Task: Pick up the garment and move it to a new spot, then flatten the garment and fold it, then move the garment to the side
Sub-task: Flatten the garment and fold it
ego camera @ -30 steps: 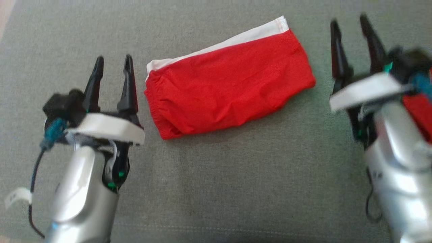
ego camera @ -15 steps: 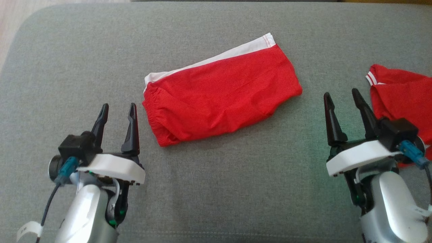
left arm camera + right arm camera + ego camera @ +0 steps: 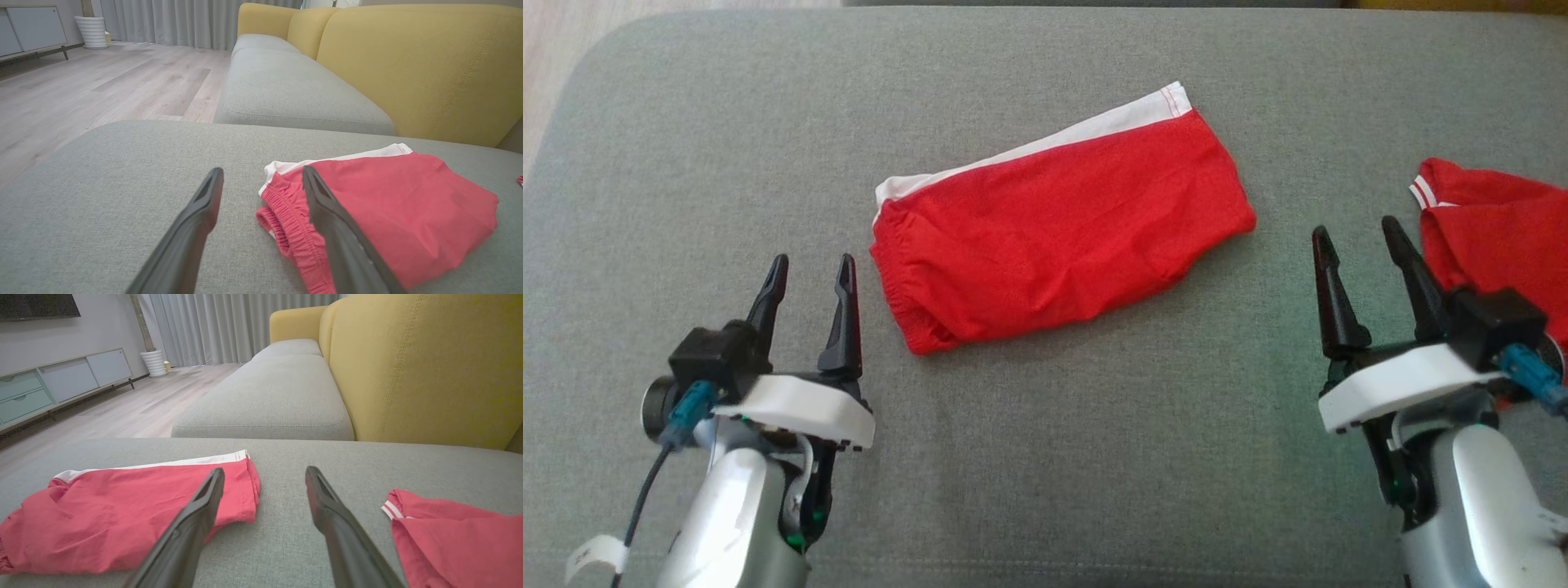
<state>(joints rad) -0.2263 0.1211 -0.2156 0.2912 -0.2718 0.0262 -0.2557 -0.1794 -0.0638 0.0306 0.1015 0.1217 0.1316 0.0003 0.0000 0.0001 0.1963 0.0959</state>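
Folded red garment (image 3: 1062,233), white-edged, lies flat.

A yellow-backed sofa (image 3: 429,367) with grey cushions (image 3: 273,400), wood floor (image 3: 102,85), grey curtains (image 3: 229,326).

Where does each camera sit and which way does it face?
Head view: on the head, looking down on the red shorts on the grey cushion; left gripper and right gripper show.
Left wrist view: low behind its own fingers, facing along the sofa past the shorts' waistband.
Right wrist view: same heading, its fingers aimed between the shorts and a second red garment.
Both wrist views share the shorts and yellow backrest.
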